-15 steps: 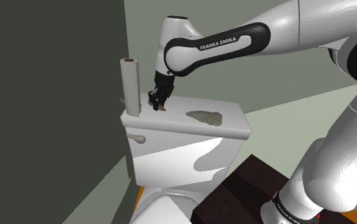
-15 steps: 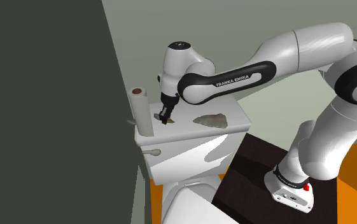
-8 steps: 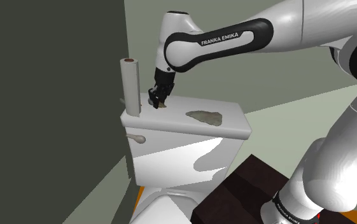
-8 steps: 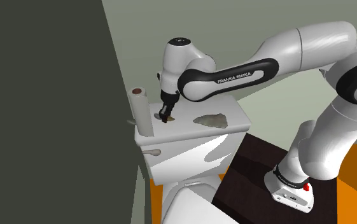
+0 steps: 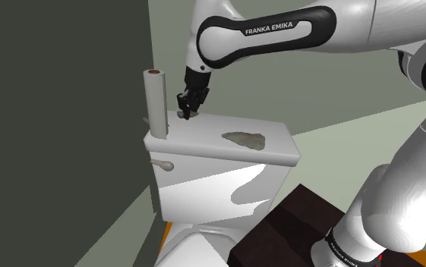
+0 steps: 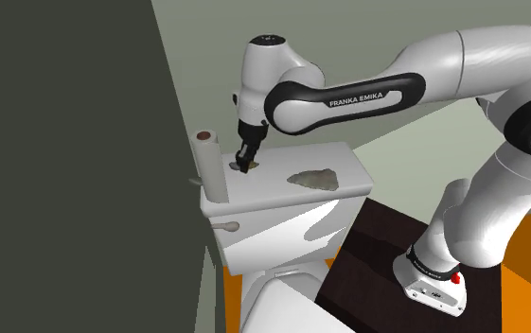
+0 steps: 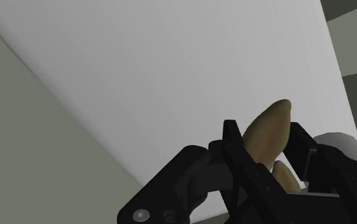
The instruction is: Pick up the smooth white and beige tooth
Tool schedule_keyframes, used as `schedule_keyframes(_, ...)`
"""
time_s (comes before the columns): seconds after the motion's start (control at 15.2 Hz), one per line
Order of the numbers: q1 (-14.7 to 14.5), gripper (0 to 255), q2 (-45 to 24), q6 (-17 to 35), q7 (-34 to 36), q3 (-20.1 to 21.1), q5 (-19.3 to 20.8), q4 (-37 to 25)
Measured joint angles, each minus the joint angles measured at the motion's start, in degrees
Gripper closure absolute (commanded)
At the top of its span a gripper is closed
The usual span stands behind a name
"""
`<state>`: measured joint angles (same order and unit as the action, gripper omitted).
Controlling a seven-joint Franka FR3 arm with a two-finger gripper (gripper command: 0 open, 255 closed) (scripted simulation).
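Where the gripper's [image 7: 266,132] black fingers [image 7: 235,145] close in the wrist view, they clasp the pointed beige tooth [image 7: 270,122], with the white tank lid [image 7: 170,76] beyond it. From the shoulder view, the forearm reaches across, its wrist bent down beside an upright roll [image 5: 156,102]. A flat grey lump [image 5: 244,139] lies well apart on the lid.

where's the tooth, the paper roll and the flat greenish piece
tooth [image 7: 269,130] wrist view, middle of its beige tip
paper roll [image 5: 156,106] shoulder view, middle of its upright side
flat greenish piece [image 5: 244,139] shoulder view, its top face
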<state>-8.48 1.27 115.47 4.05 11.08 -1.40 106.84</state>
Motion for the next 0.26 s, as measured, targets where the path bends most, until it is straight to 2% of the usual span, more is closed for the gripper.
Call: schedule_keyframes(0.26,-0.02,255,-0.02,-2.93,0.13,0.03,0.05,-2.95)
